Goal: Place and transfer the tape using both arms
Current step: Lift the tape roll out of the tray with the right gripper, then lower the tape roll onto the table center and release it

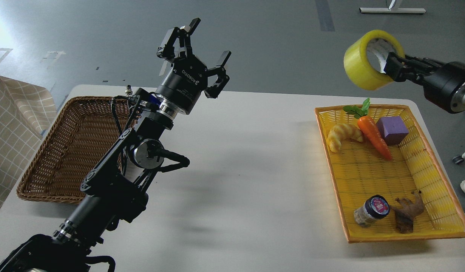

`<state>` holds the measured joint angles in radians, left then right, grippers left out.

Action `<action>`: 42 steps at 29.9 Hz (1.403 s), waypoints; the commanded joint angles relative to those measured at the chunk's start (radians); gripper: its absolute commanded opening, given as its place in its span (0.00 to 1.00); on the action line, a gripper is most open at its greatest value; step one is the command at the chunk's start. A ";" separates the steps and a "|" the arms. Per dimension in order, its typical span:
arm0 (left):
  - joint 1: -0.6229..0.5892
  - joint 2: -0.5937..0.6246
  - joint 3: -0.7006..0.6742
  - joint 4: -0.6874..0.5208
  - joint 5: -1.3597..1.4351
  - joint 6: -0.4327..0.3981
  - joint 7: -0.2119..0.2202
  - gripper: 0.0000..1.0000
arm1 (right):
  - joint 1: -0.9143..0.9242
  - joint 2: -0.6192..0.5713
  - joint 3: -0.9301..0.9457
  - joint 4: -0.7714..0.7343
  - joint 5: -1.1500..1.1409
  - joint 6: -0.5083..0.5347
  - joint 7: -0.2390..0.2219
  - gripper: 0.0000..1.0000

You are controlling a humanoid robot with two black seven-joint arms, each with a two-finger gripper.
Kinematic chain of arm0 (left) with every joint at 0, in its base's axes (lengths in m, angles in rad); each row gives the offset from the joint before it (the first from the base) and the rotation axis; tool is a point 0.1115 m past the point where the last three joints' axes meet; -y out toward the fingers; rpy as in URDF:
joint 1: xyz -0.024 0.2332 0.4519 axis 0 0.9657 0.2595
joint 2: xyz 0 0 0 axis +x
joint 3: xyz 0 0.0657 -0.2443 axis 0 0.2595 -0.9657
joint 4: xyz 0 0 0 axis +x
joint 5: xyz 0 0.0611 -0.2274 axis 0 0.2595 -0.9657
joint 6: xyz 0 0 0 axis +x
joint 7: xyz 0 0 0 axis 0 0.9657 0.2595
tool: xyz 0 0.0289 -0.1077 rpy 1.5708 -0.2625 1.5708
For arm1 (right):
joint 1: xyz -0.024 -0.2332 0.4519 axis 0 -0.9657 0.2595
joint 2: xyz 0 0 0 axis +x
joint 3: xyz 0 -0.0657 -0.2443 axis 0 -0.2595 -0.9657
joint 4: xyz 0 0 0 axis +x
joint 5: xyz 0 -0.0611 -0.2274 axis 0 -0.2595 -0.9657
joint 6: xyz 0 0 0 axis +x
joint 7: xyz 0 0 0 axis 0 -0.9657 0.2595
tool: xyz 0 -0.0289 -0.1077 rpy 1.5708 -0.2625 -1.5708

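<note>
While right arm (pixel 391 65) holds tape (pixel 362 62) aloft, left arm (pixel 200 51) points upward, jaws spread.

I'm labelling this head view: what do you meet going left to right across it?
Brown wicker basket → open left gripper → croissant → carrot → purple block; higher up on the right, the right gripper holds the tape.
</note>
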<state>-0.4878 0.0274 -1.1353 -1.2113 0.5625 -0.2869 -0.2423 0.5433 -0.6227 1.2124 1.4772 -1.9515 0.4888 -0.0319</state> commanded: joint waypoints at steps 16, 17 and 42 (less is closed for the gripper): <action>0.000 0.008 -0.003 -0.004 0.000 0.003 -0.002 0.98 | 0.158 0.304 -0.286 -0.182 -0.046 0.000 -0.048 0.11; 0.000 0.008 -0.003 -0.004 0.000 0.003 -0.002 0.98 | 0.162 0.313 -0.295 -0.187 -0.050 0.000 -0.048 0.11; 0.015 0.055 -0.029 -0.019 -0.003 0.003 -0.009 0.98 | 0.147 0.489 -0.507 -0.255 -0.107 0.000 -0.054 0.11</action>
<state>-0.4738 0.0851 -1.1628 -1.2305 0.5600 -0.2854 -0.2500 0.6843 -0.1377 0.7223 1.2245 -2.0501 0.4886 -0.0859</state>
